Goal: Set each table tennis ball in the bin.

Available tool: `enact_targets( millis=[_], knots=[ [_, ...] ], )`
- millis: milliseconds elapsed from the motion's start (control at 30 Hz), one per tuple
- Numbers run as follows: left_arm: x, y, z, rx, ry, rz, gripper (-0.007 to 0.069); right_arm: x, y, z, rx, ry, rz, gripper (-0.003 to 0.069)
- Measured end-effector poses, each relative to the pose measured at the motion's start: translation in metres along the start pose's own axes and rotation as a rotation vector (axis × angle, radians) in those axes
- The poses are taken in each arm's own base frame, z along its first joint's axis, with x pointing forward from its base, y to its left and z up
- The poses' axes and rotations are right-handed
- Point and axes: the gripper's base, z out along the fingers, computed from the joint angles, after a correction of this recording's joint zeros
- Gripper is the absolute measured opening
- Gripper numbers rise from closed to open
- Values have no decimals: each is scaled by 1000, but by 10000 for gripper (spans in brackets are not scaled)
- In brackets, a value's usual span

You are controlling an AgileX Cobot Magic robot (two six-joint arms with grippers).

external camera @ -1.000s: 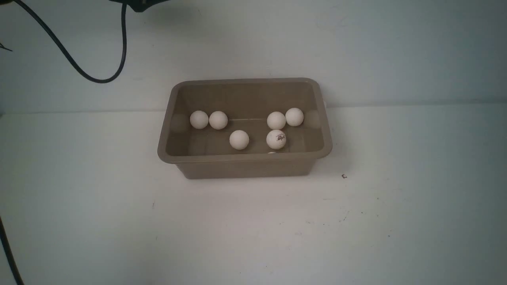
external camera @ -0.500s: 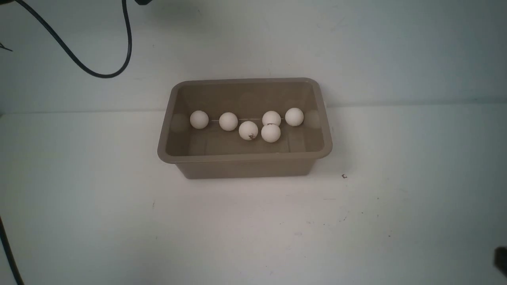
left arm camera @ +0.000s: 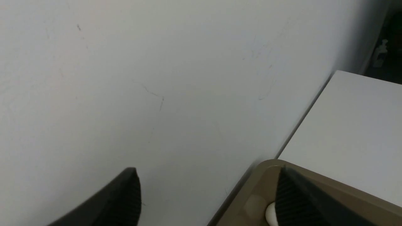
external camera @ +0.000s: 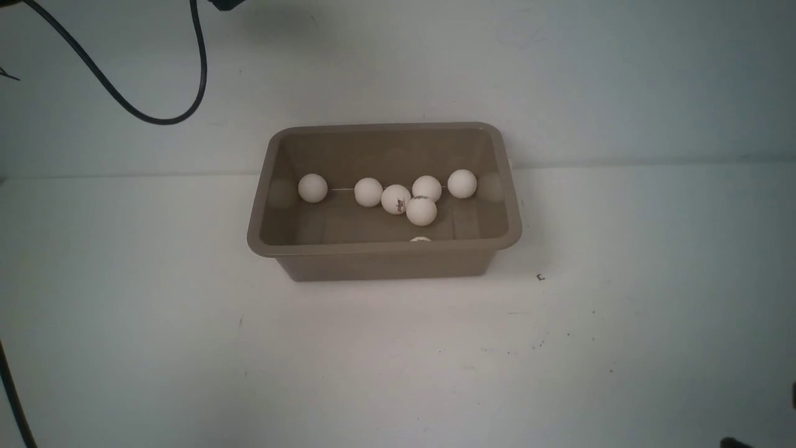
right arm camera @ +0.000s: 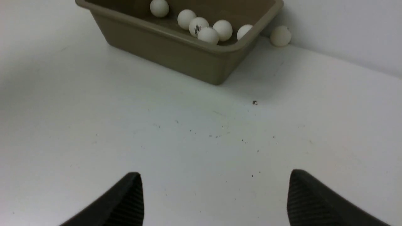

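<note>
Balls (external camera: 396, 199) in the bin (external camera: 384, 250) have rolled together since a second ago; one ball (right arm camera: 280, 35) remains on the counter (external camera: 398, 361) behind it. Your left claw (left arm camera: 207, 194) and right claw (right arm camera: 215, 197) stand spread, empty.

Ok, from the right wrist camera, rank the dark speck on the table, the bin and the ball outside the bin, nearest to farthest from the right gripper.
From the right gripper:
1. dark speck, on the table, this side of the bin.
2. bin, beyond the speck.
3. loose ball, past the bin's corner, by the wall.
</note>
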Motion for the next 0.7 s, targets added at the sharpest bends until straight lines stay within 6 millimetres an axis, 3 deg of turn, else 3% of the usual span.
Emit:
enact_targets(
  millis=[533,700],
  knots=[
    [1,-3,0,38,9,0,518,3,-1,0,6,30,-17,556],
    [1,-4,0,43,10,0,471,15,2,6,-15,46,21,556]
  ],
)
